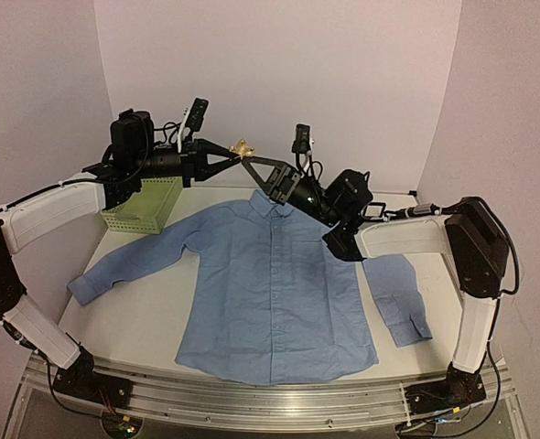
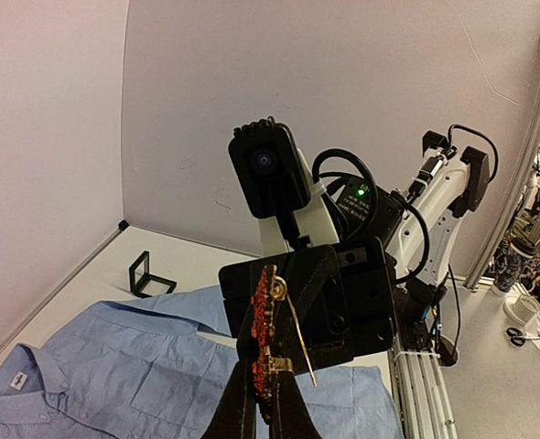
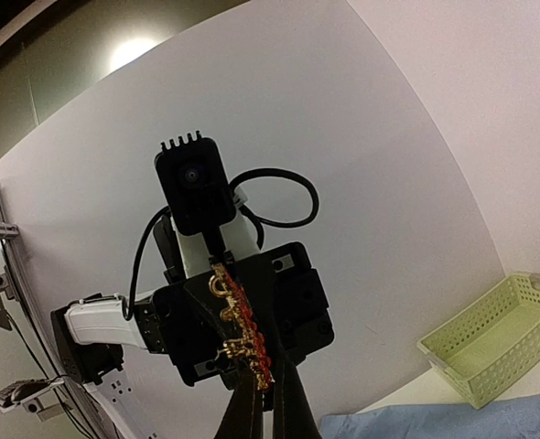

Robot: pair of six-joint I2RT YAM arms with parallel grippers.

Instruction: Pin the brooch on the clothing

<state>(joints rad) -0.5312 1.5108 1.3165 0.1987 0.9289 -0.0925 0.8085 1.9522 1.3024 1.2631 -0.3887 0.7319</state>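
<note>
Held aloft over the collar of the blue shirt [image 1: 270,283], the orange-red brooch [image 1: 243,146] is pinched from opposite sides by the closed left gripper [image 2: 259,391] and closed right gripper [image 3: 261,395], seemingly to free its pin for fastening.

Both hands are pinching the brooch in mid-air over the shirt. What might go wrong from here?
The brooch is held edge-on by the left hand and right hand, above the shirt; uneven pulling might twist it loose and drop it. Its pin stands open, so it may snag or bend on the way down.
</note>
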